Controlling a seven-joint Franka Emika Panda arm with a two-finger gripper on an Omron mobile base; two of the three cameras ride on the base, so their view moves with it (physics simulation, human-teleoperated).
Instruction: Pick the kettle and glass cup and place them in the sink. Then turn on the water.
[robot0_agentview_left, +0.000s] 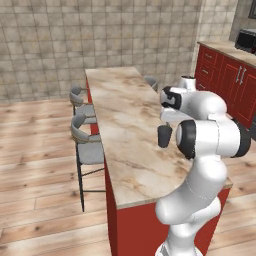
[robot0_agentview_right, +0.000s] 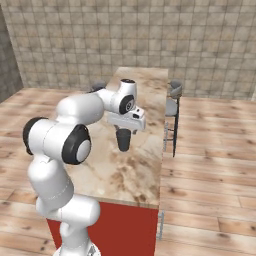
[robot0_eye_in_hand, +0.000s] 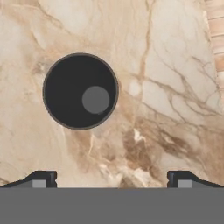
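One small dark grey, nearly black cylindrical glass cup (robot0_agentview_left: 164, 136) stands upright on the long beige marble-patterned counter top (robot0_agentview_left: 125, 130) of a red-sided island, near the middle of both base views. In the hand view the cup (robot0_eye_in_hand: 80, 91) appears from straight above as a dark circle with a lighter grey disc at its bottom, in the upper left of the frame. The white arm's two-finger gripper (robot0_eye_in_hand: 112, 178) hangs above the cup with its two dark fingertips (robot0_eye_in_hand: 41, 179) spread wide at the bottom corners, holding nothing. Two grey bar stools (robot0_agentview_left: 85, 142) stand along the island's left side in the left base view; a third grey stool (robot0_agentview_right: 173, 95) shows at the upper right of the right base view. Red base cabinets (robot0_agentview_left: 227, 82) fill the upper right of the left base view.
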